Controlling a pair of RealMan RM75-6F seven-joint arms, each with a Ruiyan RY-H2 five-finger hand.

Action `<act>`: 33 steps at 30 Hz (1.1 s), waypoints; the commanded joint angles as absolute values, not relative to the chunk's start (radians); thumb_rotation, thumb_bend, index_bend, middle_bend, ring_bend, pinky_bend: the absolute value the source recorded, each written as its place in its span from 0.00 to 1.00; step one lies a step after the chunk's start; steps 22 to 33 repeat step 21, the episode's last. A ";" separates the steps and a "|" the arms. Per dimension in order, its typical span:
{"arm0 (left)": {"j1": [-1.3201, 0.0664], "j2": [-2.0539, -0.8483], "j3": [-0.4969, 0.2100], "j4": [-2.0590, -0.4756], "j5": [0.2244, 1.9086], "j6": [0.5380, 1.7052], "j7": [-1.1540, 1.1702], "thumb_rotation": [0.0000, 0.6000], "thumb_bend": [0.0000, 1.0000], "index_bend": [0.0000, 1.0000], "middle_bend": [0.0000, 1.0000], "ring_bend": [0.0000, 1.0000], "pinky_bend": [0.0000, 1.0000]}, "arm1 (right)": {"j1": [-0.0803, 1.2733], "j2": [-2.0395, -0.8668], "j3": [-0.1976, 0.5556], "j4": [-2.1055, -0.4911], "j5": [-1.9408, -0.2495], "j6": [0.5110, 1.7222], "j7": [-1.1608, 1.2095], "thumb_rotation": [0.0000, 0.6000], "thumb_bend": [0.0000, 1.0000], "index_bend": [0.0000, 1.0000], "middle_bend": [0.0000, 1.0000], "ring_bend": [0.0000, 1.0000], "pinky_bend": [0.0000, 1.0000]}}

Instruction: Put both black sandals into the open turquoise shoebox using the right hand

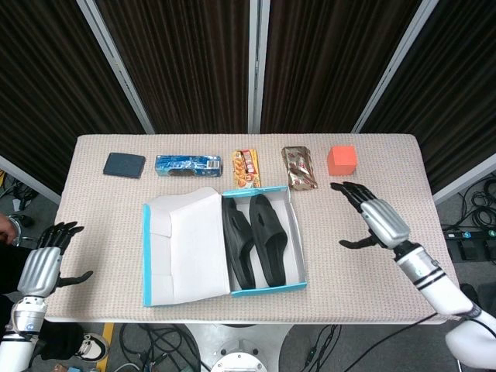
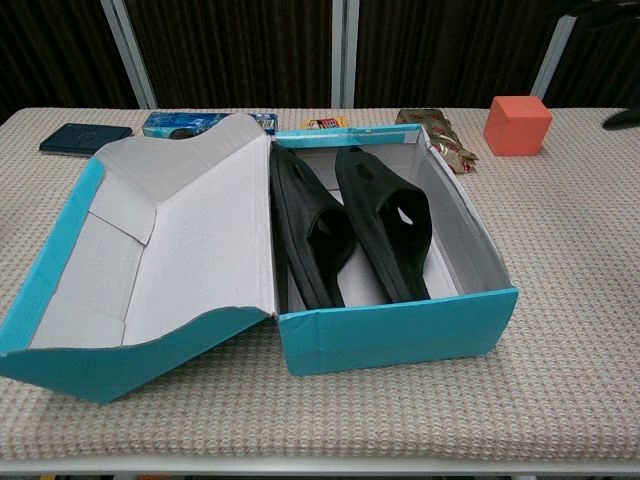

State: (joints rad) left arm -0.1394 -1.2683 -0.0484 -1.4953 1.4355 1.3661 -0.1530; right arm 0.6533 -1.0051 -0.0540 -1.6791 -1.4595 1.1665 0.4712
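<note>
A counter [image 1: 372,163] with a beige woven cover carries an open turquoise shoebox [image 1: 267,289] near its middle, lid folded out flat on the left. Along the far edge lie a dark blue wallet [image 1: 124,164], a blue snack packet [image 1: 187,163], a candy bar [image 1: 246,168], a brown wrapped snack [image 1: 299,167] and an orange cube [image 1: 342,160].

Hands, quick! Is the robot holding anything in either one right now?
Left hand: open, fingers spread, holding nothing, off the table's left edge.
Right hand: open, fingers spread, holding nothing, above the table to the right of the shoebox.
</note>
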 commanded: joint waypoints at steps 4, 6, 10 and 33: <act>-0.137 -1.283 -0.052 -1.470 1.449 1.389 -0.158 1.00 0.09 0.16 0.09 0.03 0.03 | 0.345 -1.045 -0.156 -1.701 -1.393 1.418 0.051 1.00 0.00 0.02 0.04 0.00 0.00; -0.135 -1.293 -0.053 -1.455 1.456 1.403 -0.152 1.00 0.09 0.16 0.09 0.03 0.03 | 0.290 -1.083 -0.171 -1.669 -1.412 1.465 0.021 1.00 0.00 0.01 0.03 0.00 0.00; -0.135 -1.309 -0.052 -1.441 1.470 1.420 -0.119 1.00 0.09 0.16 0.09 0.03 0.03 | 0.215 -1.136 -0.175 -1.599 -1.435 1.526 0.006 1.00 0.00 0.00 0.03 0.00 0.00; -0.139 -1.334 -0.057 -1.432 1.465 1.428 -0.063 1.00 0.09 0.16 0.09 0.03 0.03 | 0.147 -1.204 -0.104 -1.510 -1.439 1.554 0.023 1.00 0.01 0.00 0.03 0.00 0.00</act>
